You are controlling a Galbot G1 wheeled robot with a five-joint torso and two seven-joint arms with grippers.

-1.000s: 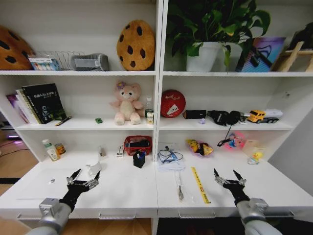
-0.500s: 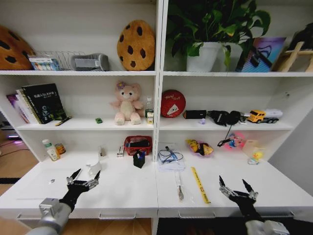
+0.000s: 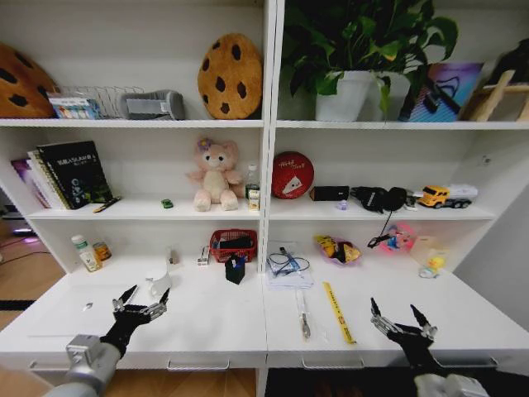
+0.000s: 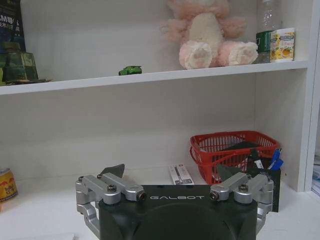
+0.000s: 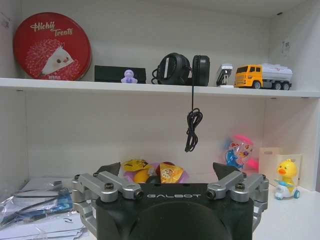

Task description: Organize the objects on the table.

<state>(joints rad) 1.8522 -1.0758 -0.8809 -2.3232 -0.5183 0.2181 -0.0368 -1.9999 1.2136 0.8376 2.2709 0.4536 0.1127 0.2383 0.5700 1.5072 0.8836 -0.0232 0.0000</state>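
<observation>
On the white table [image 3: 207,318] lie a yellow ruler [image 3: 337,312], a thin silver pen [image 3: 302,314], a black pen holder [image 3: 235,269], a white cup [image 3: 159,284] and papers with a blue cable [image 3: 288,269]. A tiny green toy car [image 3: 166,203] [image 4: 130,70] sits on the shelf beside the pink bear [image 4: 207,35]. My left gripper [image 3: 147,293] [image 4: 171,172] hovers open over the table's left front, empty. Open and empty too, my right gripper [image 3: 393,306] [image 5: 168,170] hangs low at the right front edge, right of the ruler.
A red mesh basket [image 3: 233,244] [image 4: 232,150] stands at the back by the shelf divider. A snack bowl [image 3: 336,248], a pink toy [image 3: 397,238] and a yellow duck [image 3: 430,266] [image 5: 285,175] sit at the back right. A bottle [image 3: 85,252] and a can [image 3: 102,251] stand at the back left.
My right gripper has dropped lower and closer to the front edge than a second ago, and has held still for the last half second. The left gripper has not moved.
</observation>
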